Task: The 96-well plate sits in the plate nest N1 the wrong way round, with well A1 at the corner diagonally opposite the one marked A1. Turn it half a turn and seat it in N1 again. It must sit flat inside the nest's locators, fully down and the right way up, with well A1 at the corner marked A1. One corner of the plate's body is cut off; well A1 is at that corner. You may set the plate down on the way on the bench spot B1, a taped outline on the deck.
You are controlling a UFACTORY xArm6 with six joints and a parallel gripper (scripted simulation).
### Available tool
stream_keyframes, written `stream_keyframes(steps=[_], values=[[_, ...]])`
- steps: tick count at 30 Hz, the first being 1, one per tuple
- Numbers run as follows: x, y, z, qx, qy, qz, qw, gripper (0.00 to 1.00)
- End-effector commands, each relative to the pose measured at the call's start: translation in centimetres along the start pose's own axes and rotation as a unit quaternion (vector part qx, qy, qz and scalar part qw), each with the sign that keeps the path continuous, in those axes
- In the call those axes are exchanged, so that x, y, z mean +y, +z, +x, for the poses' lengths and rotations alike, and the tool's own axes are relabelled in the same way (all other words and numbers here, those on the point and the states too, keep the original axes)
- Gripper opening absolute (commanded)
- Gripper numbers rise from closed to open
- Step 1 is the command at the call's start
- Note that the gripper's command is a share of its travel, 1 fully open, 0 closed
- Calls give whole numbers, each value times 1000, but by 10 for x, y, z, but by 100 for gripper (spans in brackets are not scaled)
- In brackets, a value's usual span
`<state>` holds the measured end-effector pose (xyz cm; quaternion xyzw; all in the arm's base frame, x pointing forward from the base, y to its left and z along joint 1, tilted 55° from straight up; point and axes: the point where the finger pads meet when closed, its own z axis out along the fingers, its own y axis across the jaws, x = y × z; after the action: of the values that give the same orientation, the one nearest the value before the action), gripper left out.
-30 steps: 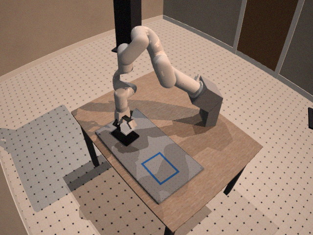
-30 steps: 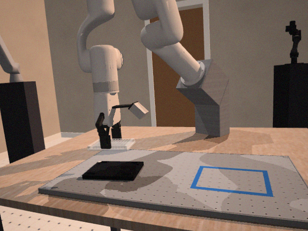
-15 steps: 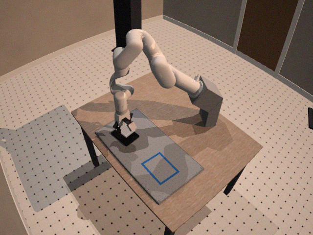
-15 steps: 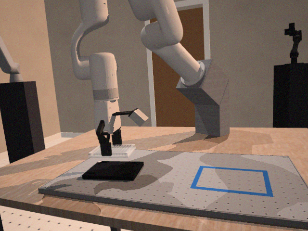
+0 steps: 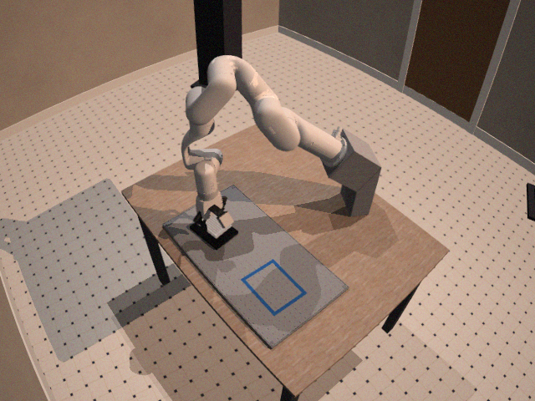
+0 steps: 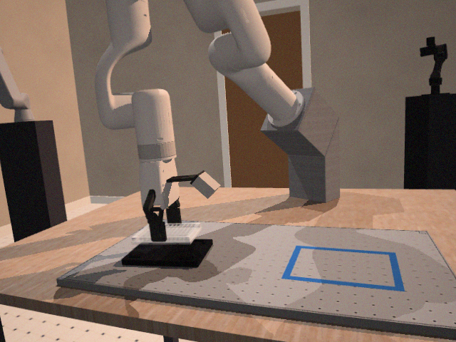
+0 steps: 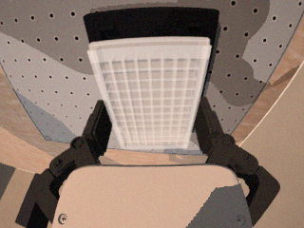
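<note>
The clear 96-well plate point(image 6: 167, 232) hangs level just above the black plate nest N1 point(image 6: 167, 253), with a small gap under it. It also shows in the top view point(image 5: 214, 224) and in the wrist view point(image 7: 152, 94), where the nest point(image 7: 151, 25) shows beyond its far edge. My gripper point(image 7: 152, 109) is shut on the plate across its two long sides; it also shows in the exterior view point(image 6: 159, 224). I cannot make out the cut corner or the A1 mark.
The blue taped outline B1 point(image 6: 344, 267) lies on the grey perforated deck point(image 6: 265, 272) to the right of the nest. The arm's grey base block point(image 6: 309, 154) stands on the wooden table behind the deck. Dark pedestals stand off the table at left and right.
</note>
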<state>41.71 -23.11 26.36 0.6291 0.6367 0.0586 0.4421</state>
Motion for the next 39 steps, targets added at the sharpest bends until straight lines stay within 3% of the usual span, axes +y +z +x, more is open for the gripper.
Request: stream_keyframes(steps=[1, 6, 39], values=[[1, 7, 0, -10, 1, -12, 1000, 0], [1, 15, 0, -10, 1, -12, 1000, 0], [1, 18, 0, -10, 1, -12, 1000, 0]])
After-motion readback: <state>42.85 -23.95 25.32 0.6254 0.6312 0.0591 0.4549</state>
